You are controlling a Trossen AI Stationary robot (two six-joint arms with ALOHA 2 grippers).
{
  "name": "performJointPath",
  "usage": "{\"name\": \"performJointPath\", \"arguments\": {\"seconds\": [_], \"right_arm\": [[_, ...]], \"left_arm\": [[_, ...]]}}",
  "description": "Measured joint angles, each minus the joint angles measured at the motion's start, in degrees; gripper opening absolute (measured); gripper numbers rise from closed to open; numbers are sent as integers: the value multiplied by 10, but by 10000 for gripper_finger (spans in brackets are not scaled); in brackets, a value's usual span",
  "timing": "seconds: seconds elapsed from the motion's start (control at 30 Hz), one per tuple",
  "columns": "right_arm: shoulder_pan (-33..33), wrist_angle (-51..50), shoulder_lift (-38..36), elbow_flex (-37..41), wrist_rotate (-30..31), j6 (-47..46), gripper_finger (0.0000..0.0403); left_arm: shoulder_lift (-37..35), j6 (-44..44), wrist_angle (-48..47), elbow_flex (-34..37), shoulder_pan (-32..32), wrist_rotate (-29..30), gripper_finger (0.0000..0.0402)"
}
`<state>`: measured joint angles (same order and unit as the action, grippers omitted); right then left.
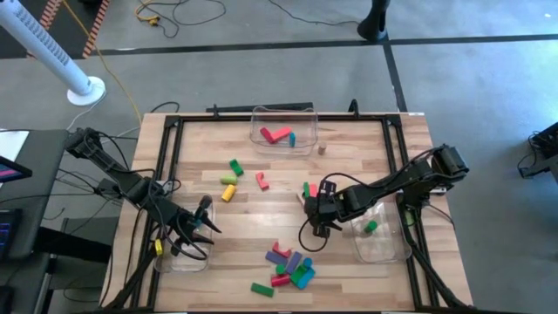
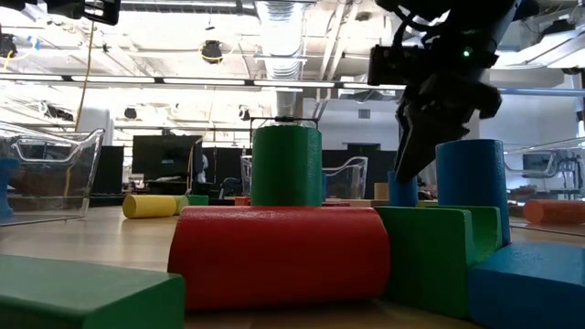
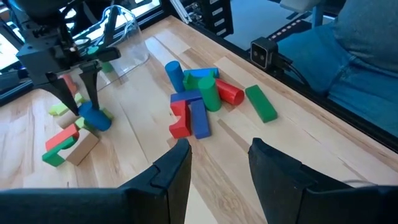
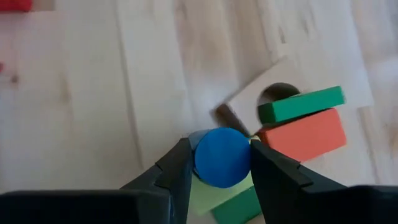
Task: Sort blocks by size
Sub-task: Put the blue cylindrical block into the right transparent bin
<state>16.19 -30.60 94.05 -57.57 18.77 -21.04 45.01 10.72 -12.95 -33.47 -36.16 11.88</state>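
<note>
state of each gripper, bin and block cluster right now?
right gripper: shut on blue cylinder, at table centre
left gripper: open, empty, over the left bin
far bin: holds red and blue blocks
right bin: holds one green block
block pile: unsorted, at near edge

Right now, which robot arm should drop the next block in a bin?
Probably the right. Its end effector is shut on the blue cylinder, with a clear bin beside that arm. The left end effector is empty, at the table's near left.
</note>
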Motion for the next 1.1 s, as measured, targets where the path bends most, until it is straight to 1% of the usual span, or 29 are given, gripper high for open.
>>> {"name": "performJointPath", "arguments": {"seconds": [0.13, 0.3, 0.67, 0.87, 1.1], "right_arm": [[9, -13, 0, -30, 0, 16, 169], [23, -56, 0, -80, 2, 29, 169], [61, -209, 0, -212, 7, 31, 169], [80, -301, 0, -277, 11, 11, 169], [91, -403, 0, -325, 11, -38, 169]], "left_arm": [[0, 6, 4, 0, 0, 1, 153], [0, 6, 4, 0, 0, 2, 153], [0, 7, 5, 0, 0, 9, 153], [0, 7, 5, 0, 0, 21, 153], [0, 7, 5, 0, 0, 22, 153]]}}
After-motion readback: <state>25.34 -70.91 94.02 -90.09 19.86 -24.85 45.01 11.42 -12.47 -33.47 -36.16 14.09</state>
